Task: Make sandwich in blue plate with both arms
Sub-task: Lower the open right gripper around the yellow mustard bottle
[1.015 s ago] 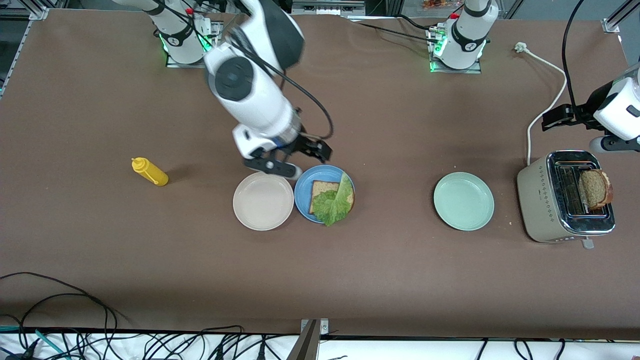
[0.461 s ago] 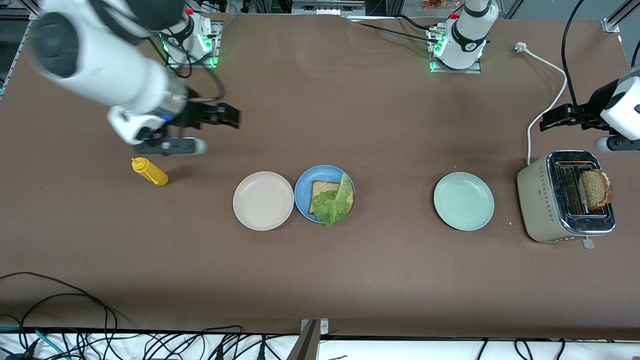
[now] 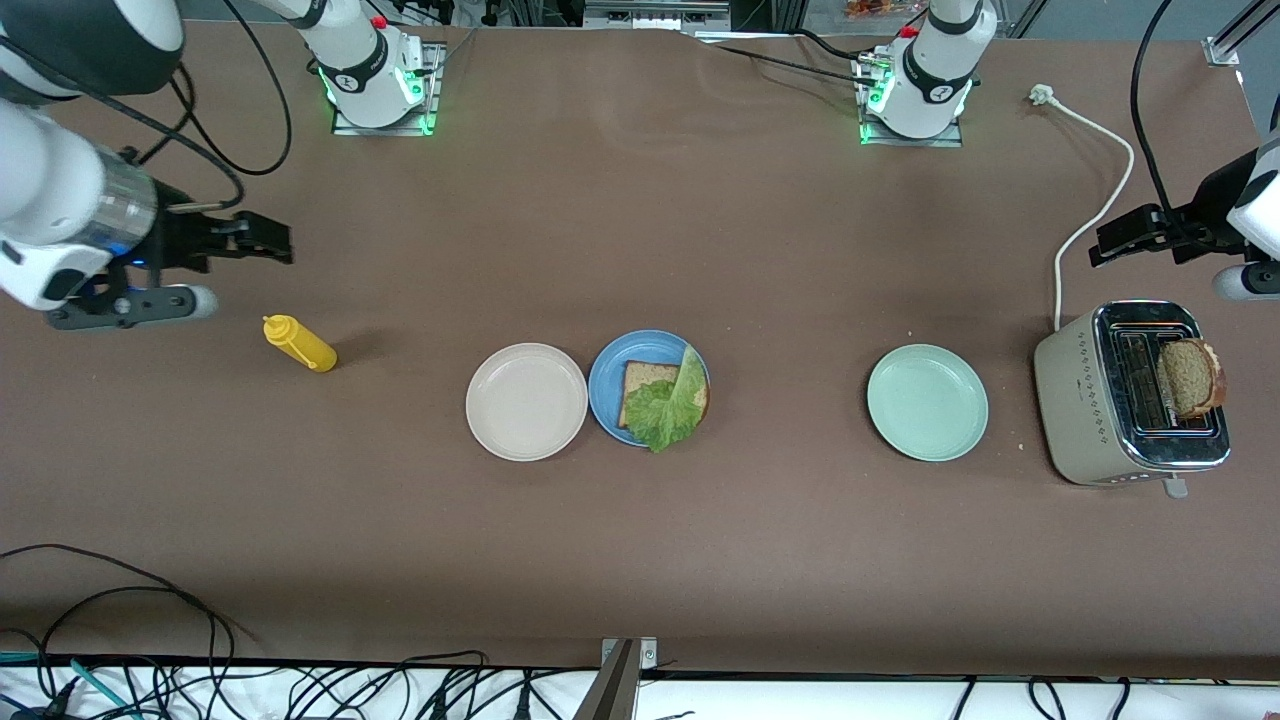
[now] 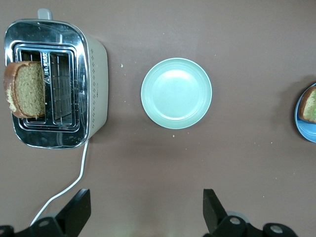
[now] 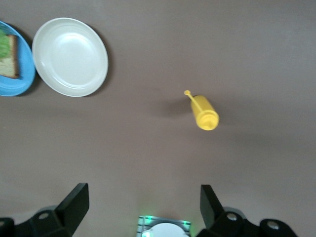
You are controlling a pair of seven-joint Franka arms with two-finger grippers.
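The blue plate (image 3: 604, 386) sits mid-table and holds one brown bread slice (image 3: 640, 383) with a green lettuce leaf (image 3: 670, 405) on top of it. A second bread slice (image 3: 1190, 378) stands in a slot of the toaster (image 3: 1090, 400). My right gripper (image 3: 272, 240) hangs open and empty over bare table near the yellow bottle (image 3: 298, 343). My left gripper (image 3: 1112, 240) is open and empty over the table beside the toaster. The left wrist view shows the toaster (image 4: 96, 89), its bread slice (image 4: 27, 89) and the blue plate's edge (image 4: 302, 129).
A cream-white plate (image 3: 526, 401) touches the blue plate on the side toward the right arm's end. A mint-green plate (image 3: 927, 402) lies between the blue plate and the toaster. The toaster's white cord (image 3: 1095, 215) runs toward the left arm's base.
My right arm has swung away from above the blue plate to its own end of the table, past the yellow bottle. The left gripper has barely shifted.
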